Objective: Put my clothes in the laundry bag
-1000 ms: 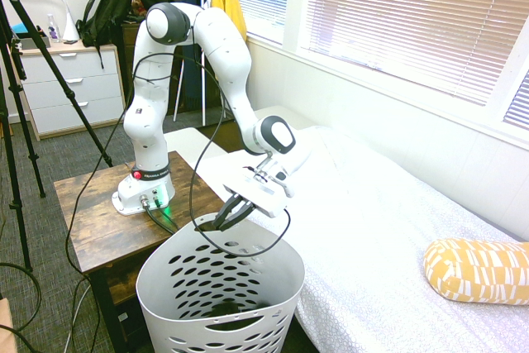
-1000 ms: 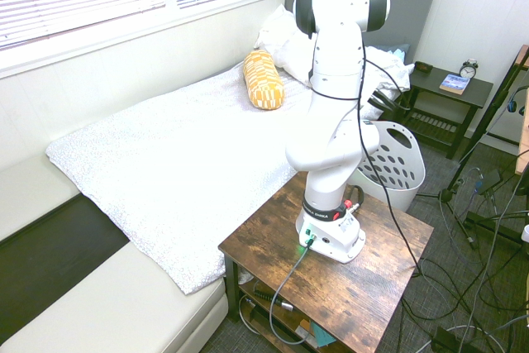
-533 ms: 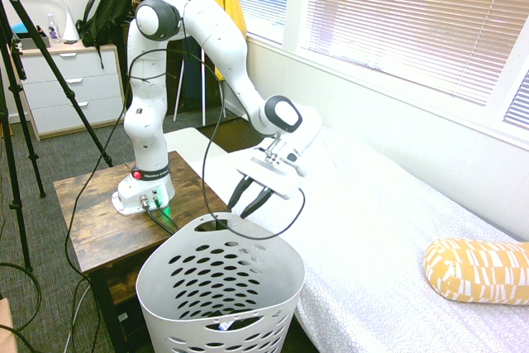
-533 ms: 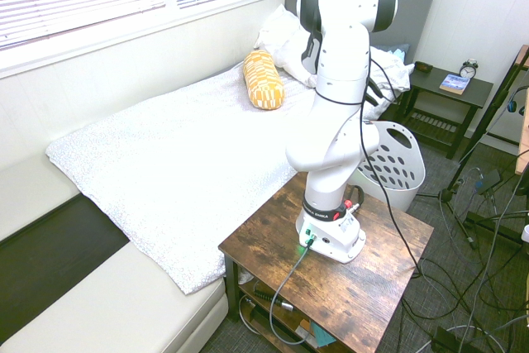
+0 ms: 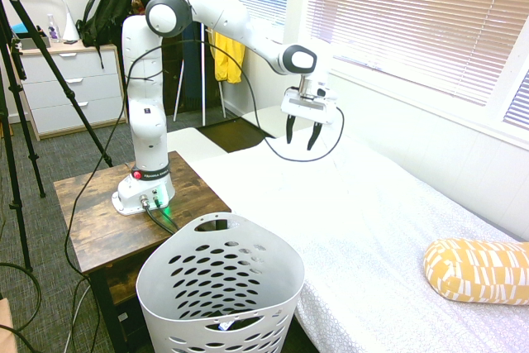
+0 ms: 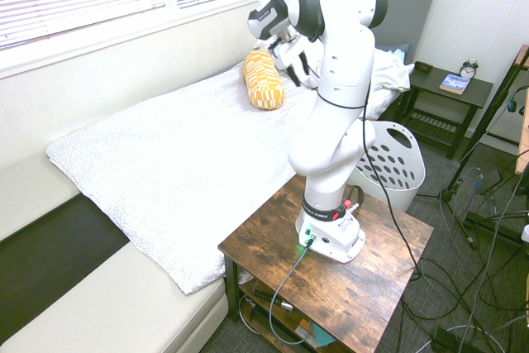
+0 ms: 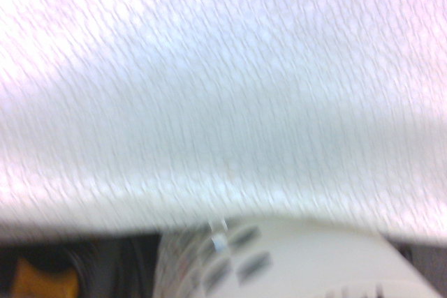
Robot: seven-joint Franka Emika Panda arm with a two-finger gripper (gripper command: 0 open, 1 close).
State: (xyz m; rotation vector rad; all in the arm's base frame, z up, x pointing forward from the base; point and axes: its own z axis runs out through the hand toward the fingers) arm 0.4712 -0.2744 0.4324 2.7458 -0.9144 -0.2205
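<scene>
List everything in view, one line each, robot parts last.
Laundry basket: one, white, on the floor between wooden table and bed; something dark shows through its lowest holes.
Bed: one, white cover, under the window.
Cushion: one, yellow and white, on the bed.
Wooden table: one, brown, beside the bed.
Backpack: one, black, on the dresser.
Dresser: one, white, far wall.
Yellow garment: one, hanging by the window.
Nightstand: one, dark, holding a book and clock.
Gripper: one, black fingers open, empty, above the bed.
</scene>
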